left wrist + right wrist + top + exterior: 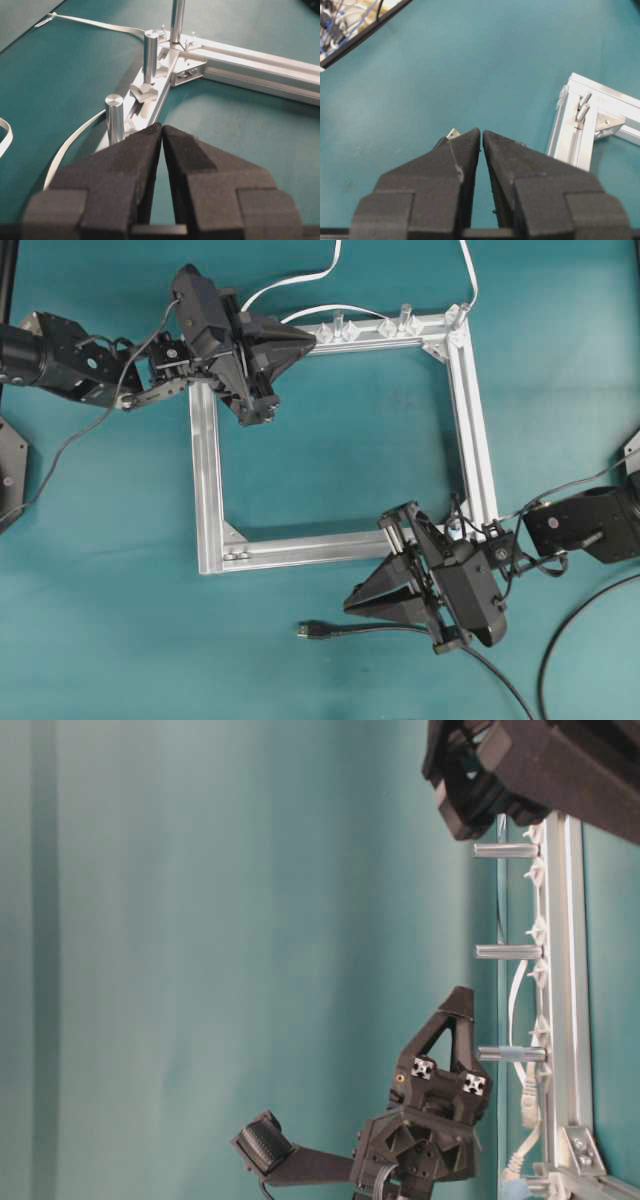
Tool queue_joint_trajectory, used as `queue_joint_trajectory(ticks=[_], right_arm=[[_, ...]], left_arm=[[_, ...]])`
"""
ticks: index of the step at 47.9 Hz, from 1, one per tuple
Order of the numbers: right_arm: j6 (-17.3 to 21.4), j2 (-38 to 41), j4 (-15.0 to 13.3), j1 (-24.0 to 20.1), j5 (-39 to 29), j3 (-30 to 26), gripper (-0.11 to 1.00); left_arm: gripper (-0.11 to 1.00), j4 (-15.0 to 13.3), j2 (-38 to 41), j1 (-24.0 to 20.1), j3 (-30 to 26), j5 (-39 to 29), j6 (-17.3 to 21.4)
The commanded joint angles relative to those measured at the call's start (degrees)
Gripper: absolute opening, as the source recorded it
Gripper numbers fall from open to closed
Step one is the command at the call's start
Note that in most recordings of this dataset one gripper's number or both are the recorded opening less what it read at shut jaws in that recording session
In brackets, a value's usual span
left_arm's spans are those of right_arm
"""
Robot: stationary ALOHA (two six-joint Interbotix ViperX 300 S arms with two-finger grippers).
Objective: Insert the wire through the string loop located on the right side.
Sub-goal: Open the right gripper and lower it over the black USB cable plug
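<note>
The wire (372,630) lies on the teal table below the frame, its plug (310,630) pointing left. In the right wrist view only the plug's metal tip (452,134) peeks out behind my left finger. My right gripper (349,606) (481,132) hovers just above the wire, shut with nothing between its pads. The string loop (455,516) is a tiny black cord at the frame's right rail, close to my right wrist and hard to make out. My left gripper (312,337) (162,126) is shut and empty over the frame's top rail.
A square aluminium frame (207,480) lies mid-table. Upright metal posts (115,117) and clear clips stand on its top rail. White flat cables (300,282) trail off the far edge. A second black cable (570,625) curves at the lower right.
</note>
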State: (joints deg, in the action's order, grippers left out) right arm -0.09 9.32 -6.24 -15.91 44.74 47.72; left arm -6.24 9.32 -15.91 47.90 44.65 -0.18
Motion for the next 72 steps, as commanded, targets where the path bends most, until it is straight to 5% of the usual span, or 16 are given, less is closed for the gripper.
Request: queue_joint_trajectory(ticks=[1, 9, 28, 33, 38, 43, 52, 72], right_arm=[[0.9, 0.0, 0.4, 0.9, 0.1, -1.1, 0.24], [5.4, 1.5, 7.1, 0.8, -7.0, -3.3, 0.02], [6.5, 0.9, 7.3, 0.4, -8.2, -4.7, 0.02], [6.6, 0.8, 8.0, 0.0, -8.1, -4.9, 0.11], [6.6, 0.8, 11.3, -0.8, -8.1, -5.2, 0.36], [6.4, 0.8, 15.5, -1.5, -8.1, -4.9, 0.62], [6.2, 0.8, 19.6, -3.1, -7.7, -4.7, 0.62], [5.7, 0.8, 27.1, -8.3, -7.7, -4.9, 0.62]], left_arm=[[0.15, 2.5, -2.1, -0.5, -1.9, -1.8, 0.2], [0.0, 2.8, -3.7, -0.8, -3.5, -8.0, 0.6], [0.0, 2.7, -7.1, -0.8, -0.4, -11.8, 0.0], [0.0, 2.8, -8.4, -0.7, 0.6, -13.8, 0.3], [0.01, 2.8, -9.8, -0.8, 1.2, -16.0, 0.4], [0.2, 2.7, -10.9, -0.7, 1.7, -18.3, 0.4], [0.72, 2.7, -12.3, -0.7, 2.1, -20.7, 0.4], [0.72, 2.8, -12.2, -0.2, 2.4, -20.9, 0.5]])
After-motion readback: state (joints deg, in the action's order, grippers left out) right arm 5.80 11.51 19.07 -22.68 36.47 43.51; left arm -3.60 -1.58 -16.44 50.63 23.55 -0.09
